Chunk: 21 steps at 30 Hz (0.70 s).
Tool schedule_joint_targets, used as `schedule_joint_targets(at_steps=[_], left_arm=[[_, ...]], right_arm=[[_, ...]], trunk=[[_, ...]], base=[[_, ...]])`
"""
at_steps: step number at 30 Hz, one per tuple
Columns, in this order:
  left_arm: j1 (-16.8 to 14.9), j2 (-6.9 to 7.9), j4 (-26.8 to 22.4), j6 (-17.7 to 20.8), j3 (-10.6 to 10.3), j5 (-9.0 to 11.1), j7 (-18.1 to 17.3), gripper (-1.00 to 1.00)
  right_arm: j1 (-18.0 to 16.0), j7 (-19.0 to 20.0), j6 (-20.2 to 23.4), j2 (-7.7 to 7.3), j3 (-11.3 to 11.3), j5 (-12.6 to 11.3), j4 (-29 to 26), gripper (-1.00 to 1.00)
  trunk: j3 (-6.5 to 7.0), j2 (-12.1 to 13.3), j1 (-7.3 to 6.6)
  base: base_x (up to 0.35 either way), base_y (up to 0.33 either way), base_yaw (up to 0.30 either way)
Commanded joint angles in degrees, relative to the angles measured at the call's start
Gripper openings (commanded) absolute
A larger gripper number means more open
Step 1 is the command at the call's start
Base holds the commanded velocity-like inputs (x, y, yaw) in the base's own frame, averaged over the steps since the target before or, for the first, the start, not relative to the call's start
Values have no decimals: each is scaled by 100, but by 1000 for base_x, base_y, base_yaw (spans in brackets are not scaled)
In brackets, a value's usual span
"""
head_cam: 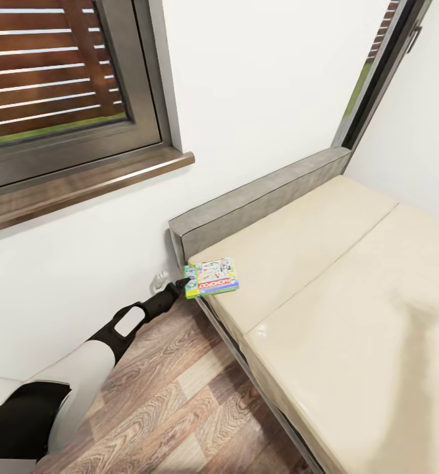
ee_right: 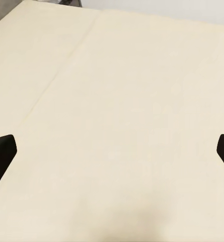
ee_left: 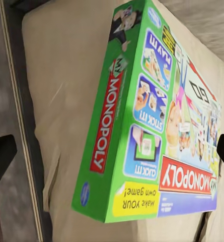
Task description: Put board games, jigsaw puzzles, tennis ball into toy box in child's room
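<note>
"MONOPOLY" on board game box (ee_left: 157, 126)

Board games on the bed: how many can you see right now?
1. The Monopoly box lies at the bed's corner by the headboard, with the left gripper at its edge. A second may lie outside the view.

The right wrist view looks down on the beige sheet of the bed (ee_right: 122, 126), a smooth pale surface with nothing lying on it. A faint straight seam (ee_right: 61, 70) runs across the sheet from near the top middle of the frame down toward the left edge. At the top left corner a sliver of the dark grey frame (ee_right: 6, 11) shows, and along the top right a strip of white wall (ee_right: 182, 9). The right gripper (ee_right: 112, 154) has its two dark fingertips (ee_right: 1, 151) at the left and right edges of the frame, spread wide apart with only bare sheet between them.
</note>
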Motion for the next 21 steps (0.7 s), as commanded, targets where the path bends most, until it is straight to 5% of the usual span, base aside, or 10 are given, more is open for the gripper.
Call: schedule_joint_targets(at_steps=[1,21], left_arm=[[-3,9,1,21,-23,51,-5,100],[0,25,1,28,-34,42,-7,100]], right_arm=[[-4,23,33,1,-13,6,-2,100],[-6,23,34,0,-16,2,-6,100]], trunk=[[-4,-2,-1],[-4,-2,-1]], base=[[0,0,91],[0,0,87]])
